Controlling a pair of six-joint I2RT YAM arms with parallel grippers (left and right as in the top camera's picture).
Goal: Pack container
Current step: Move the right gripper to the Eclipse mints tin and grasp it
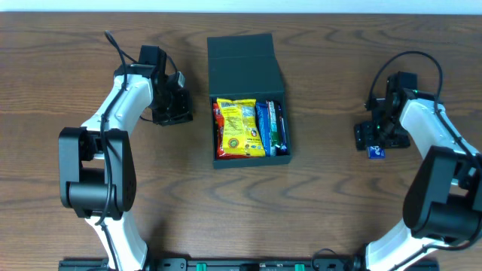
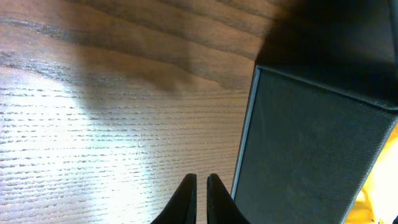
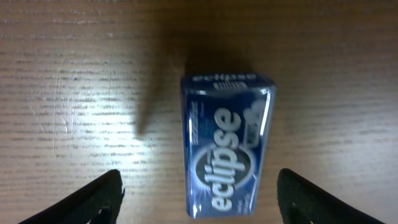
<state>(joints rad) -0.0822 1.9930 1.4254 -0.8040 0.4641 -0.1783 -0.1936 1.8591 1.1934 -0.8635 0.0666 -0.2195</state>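
Note:
The dark teal container point(image 1: 213, 128) sits at the table's middle with its flap lid point(image 1: 245, 64) open toward the back. Inside lie a yellow snack packet point(image 1: 239, 126) and blue packets point(image 1: 271, 128). My left gripper point(image 1: 172, 108) is shut and empty, just left of the container; the left wrist view shows its tips point(image 2: 201, 186) beside the container's wall point(image 2: 305, 162). My right gripper point(image 1: 376, 139) is open, hovering over a blue Eclipse gum pack point(image 3: 227, 143) that lies flat on the table between the fingers, untouched; the pack also shows in the overhead view point(image 1: 376, 153).
Wooden table point(image 1: 331, 196) all round. The arm bases stand at the front left point(image 1: 94, 188) and front right point(image 1: 444, 203).

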